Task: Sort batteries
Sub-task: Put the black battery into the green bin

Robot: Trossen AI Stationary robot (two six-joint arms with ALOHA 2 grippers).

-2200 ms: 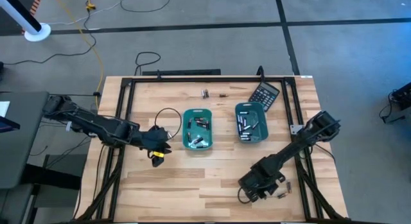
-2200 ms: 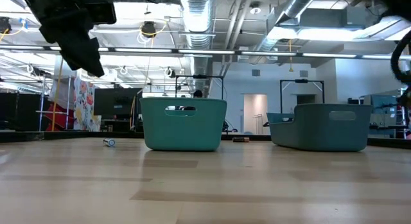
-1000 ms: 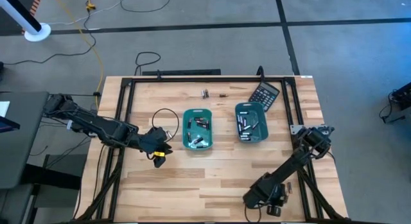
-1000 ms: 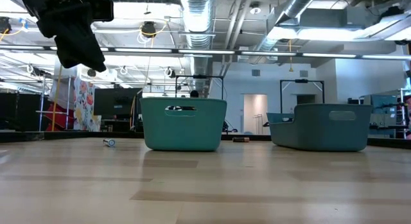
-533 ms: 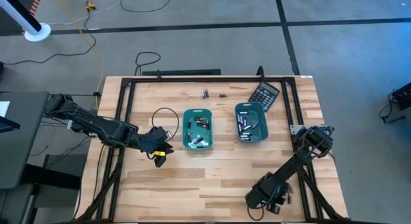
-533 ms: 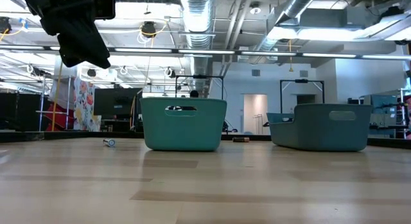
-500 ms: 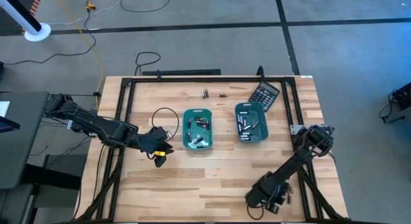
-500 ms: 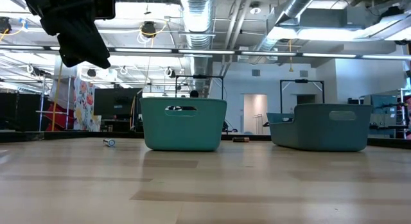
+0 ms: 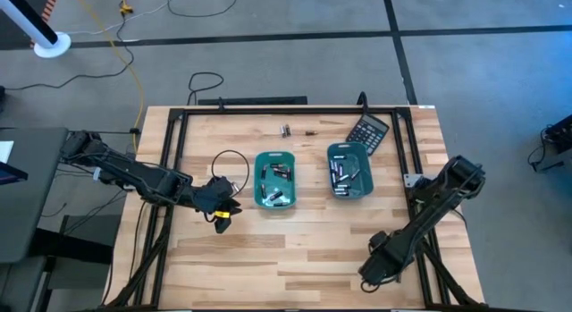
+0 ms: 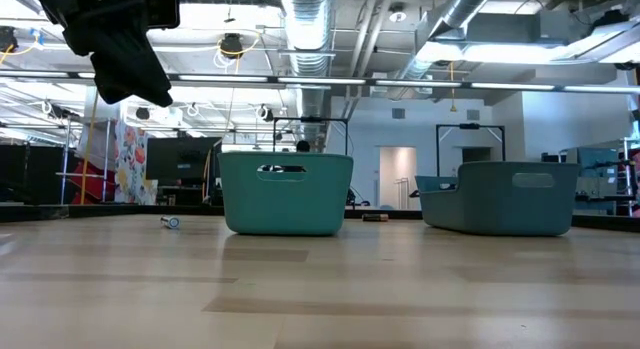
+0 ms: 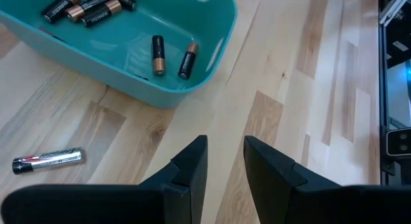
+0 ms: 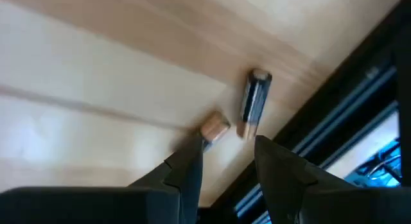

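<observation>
Two teal trays, the left tray (image 9: 273, 180) and the right tray (image 9: 349, 172), hold several batteries. My left gripper (image 9: 222, 217) hovers left of the left tray, fingers (image 11: 192, 161) a little apart with nothing between them. A silvery battery (image 11: 48, 160) lies on the wood beside that tray (image 11: 160, 89). My right gripper (image 9: 374, 271) is near the table's near right corner, open above two batteries: a dark one (image 12: 255, 95) and one with a coppery end (image 12: 214, 129) just past one fingertip. Whether that finger touches it, I cannot tell.
A black calculator (image 9: 368, 130) lies at the far right. Three small batteries (image 9: 286, 130) lie on the wood behind the trays. A black frame rail (image 12: 334, 121) runs close beside the right gripper. A black cable loop (image 9: 231, 165) lies left of the left tray.
My right gripper has risen from the table and shifted a little toward the right edge, rolling its wrist as it went. Its arm has swung outward over the right rail.
</observation>
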